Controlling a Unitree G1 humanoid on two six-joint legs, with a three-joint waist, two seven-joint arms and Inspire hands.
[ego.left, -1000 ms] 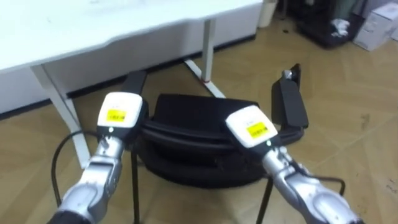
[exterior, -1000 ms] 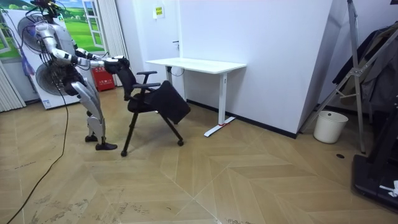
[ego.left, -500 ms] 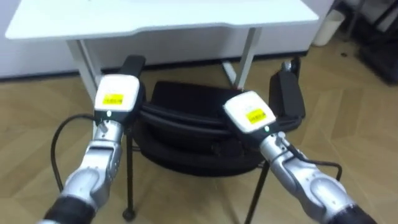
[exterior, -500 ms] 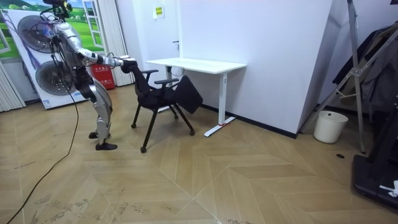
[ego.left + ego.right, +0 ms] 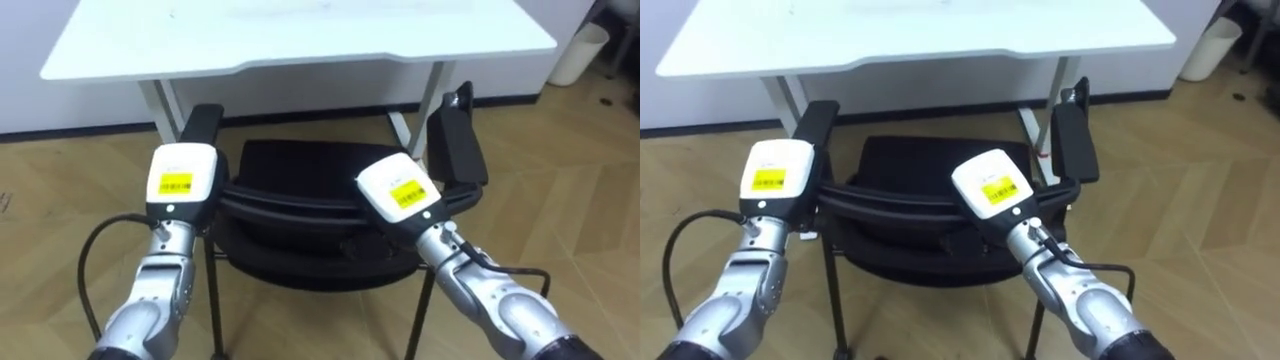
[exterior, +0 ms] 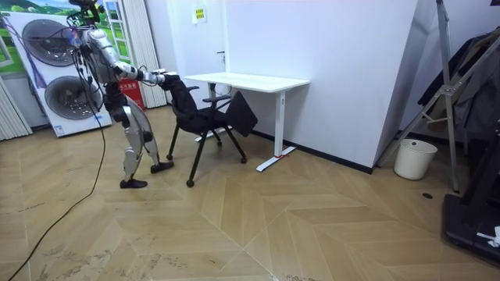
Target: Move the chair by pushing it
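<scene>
A black chair [image 5: 318, 168] with two armrests stands right in front of me, its seat facing a white desk [image 5: 300, 40]. My left hand [image 5: 182, 180] lies on the left end of the backrest's top edge, and my right hand [image 5: 398, 192] on the right end. Each hand's white back hides its fingers behind the backrest. In the room view I stand at the left behind the chair [image 6: 205, 117], arms stretched forward, one foot stepped back. The chair's front is at the near edge of the desk [image 6: 250, 80].
Desk legs [image 5: 165, 105] flank the chair's path on both sides. A white bin [image 6: 412, 158] stands by the wall at the room view's right, with a metal rack [image 6: 461, 94] beyond it. Washing machines [image 6: 47, 86] stand behind me. Wooden floor lies all around.
I have stepped forward with the chair, which has moved toward the desk and now sits squarely before it. Both hands have stayed on the backrest.
</scene>
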